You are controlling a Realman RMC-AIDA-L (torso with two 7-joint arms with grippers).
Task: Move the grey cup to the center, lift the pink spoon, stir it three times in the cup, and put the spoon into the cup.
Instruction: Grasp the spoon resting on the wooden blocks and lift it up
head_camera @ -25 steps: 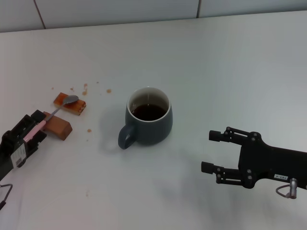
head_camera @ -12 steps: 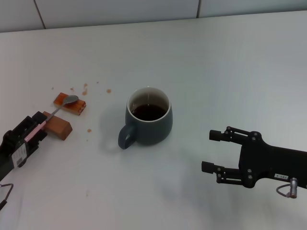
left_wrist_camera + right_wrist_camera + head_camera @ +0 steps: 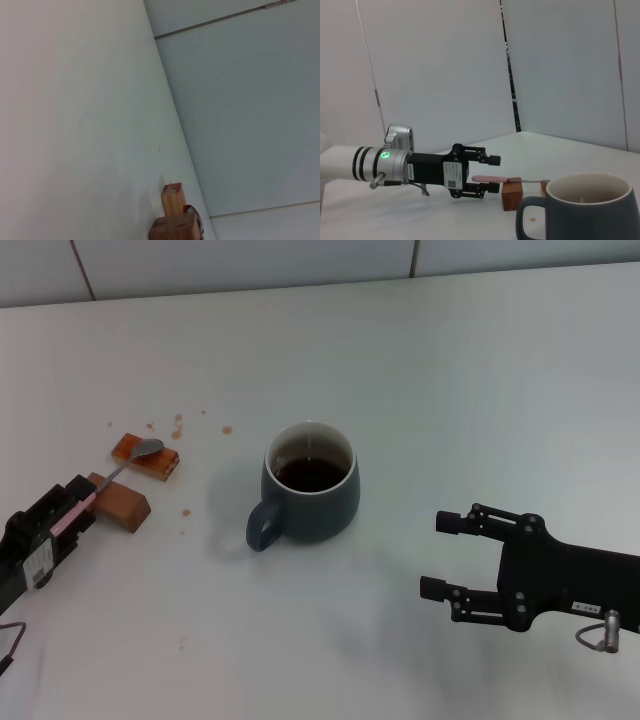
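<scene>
There is a white sticker with small print on the left gripper (image 3: 80,498), and another on the right arm near its wrist, but neither can be read from here. The left gripper, at the table's left edge, has its fingers spread wide on either side of the pink spoon (image 3: 78,506)'s handle without visibly pressing on it. The spoon lies propped across two brown blocks (image 3: 146,457), handle end towards the gripper and silvery bowl resting on the farther, orange-brown one. The grey cup (image 3: 310,495) sits mid-table with dark liquid inside, handle turned towards the robot's left, well apart from the spoon. The right gripper (image 3: 435,556) hovers to the right of the cup, fingers wide apart, holding nothing.
</scene>
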